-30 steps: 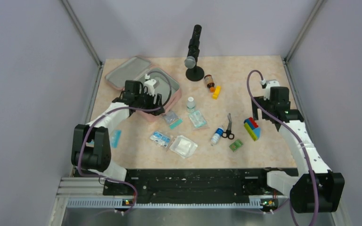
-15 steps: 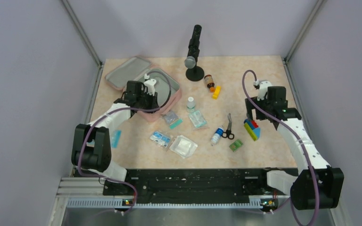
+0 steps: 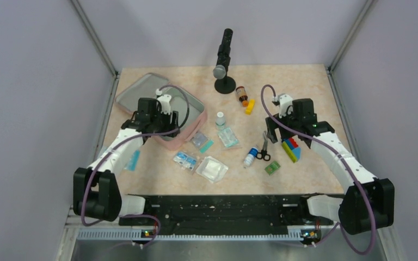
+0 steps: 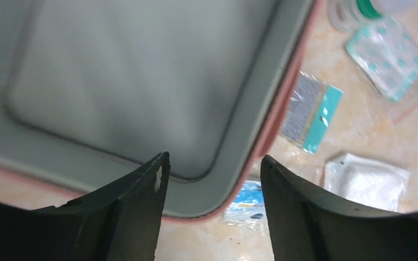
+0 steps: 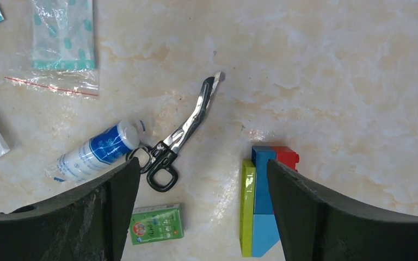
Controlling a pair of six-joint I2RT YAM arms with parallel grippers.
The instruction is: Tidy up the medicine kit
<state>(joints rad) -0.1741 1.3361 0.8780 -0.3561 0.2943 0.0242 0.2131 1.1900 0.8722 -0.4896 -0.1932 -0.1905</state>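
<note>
The pink medicine kit (image 3: 136,91) lies open at the back left, its grey lining empty. My left gripper (image 3: 163,126) hovers over its near right corner, open and empty. In the left wrist view the lining (image 4: 141,70) and the pink rim fill the frame above the open left gripper (image 4: 213,163). My right gripper (image 3: 279,136) is open and empty above the table, between the scissors (image 5: 179,138) and the toy-brick block (image 5: 261,198). The right wrist view shows the right gripper (image 5: 202,163) wide open.
Loose on the table: a dropper bottle (image 3: 251,156), green box (image 3: 272,167), gauze pack (image 3: 211,168), blue blister bag (image 3: 185,160), grey-teal strip (image 3: 200,140), sachet (image 3: 228,137), white bottle (image 3: 220,118), brown bottle (image 3: 242,95), yellow piece (image 3: 249,106), teal packet (image 3: 133,159). A black stand (image 3: 224,60) stands at the back.
My right arm has swung left from the table's right side to over the scissors and brick block. My left gripper has shifted a little left and nearer over the kit.
</note>
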